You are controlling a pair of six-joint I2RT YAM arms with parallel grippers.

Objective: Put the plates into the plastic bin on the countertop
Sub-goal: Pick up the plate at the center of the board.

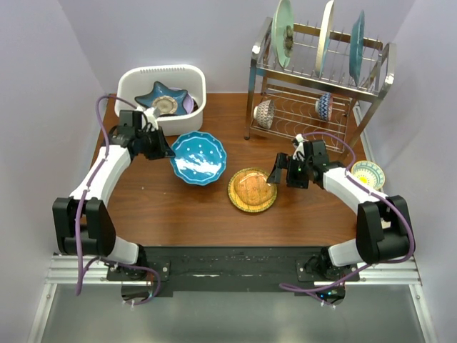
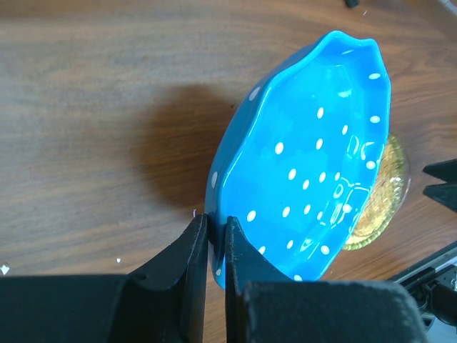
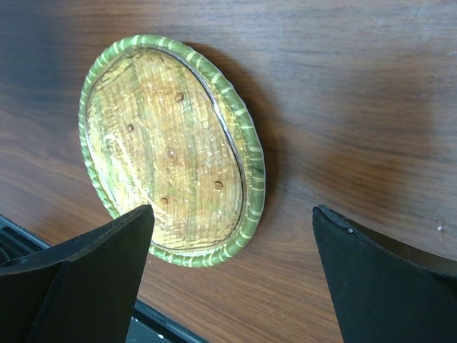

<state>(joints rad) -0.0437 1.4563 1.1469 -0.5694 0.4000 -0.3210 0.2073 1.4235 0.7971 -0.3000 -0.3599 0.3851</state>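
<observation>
The left fingers (image 2: 196, 239) are closed on the rim of the blue dotted plate (image 2: 314, 164). They hold it tilted over the table (image 1: 186, 207), left of centre in the top view and near the plastic bin (image 1: 198, 86). The bin, in the upper left, contains a blue star-shaped plate (image 1: 158, 95). The right fingers (image 3: 118, 246) are wide open and hold nothing, close to the amber plate (image 3: 168, 143), which lies flat at the centre of the table. More plates stand upright in the wire rack (image 1: 378, 82) at the upper right.

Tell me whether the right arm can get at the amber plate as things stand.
Probably yes. The right gripper hangs open right beside the amber plate, which lies bare on the countertop with nothing between them.
</observation>
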